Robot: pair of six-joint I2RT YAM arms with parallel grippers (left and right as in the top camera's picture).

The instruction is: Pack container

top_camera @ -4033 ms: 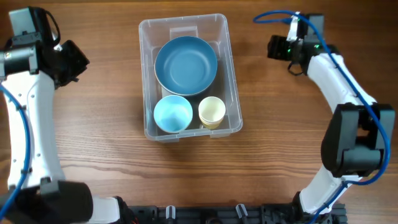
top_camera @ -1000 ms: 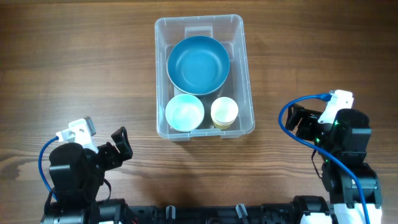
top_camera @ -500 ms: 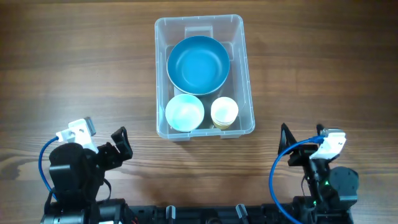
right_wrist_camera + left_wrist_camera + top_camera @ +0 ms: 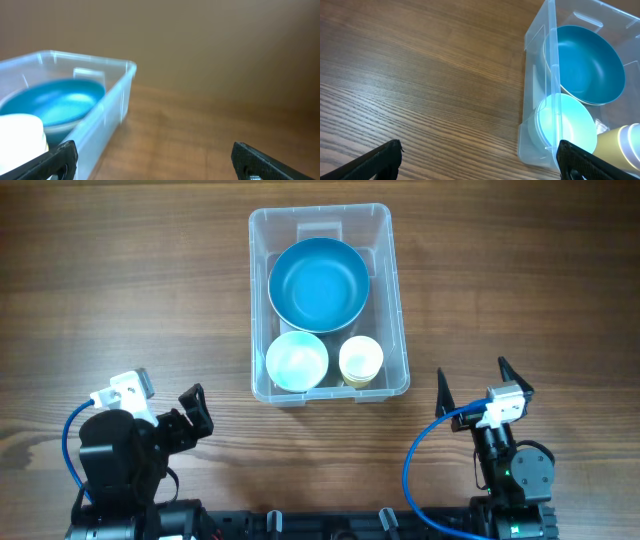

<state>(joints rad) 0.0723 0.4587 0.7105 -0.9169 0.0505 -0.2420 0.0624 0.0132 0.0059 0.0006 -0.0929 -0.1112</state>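
The large clear plastic rectangular container sits in the middle of the brown wooden table, on the far side from the arms. Inside it are a big round blue bowl at the far end and, side by side at the near end, a small pale blue bowl and a cream cup. Nothing loose lies on the wood, so the packing looks finished and the step in hand is parking the arms. The left gripper and the right gripper both hang high near the table's near edge, well apart from the container, each with its fingers spread wide and holding nothing. To do this well, keep both arms folded back on their own sides, clear of the rim, so the container is not nudged
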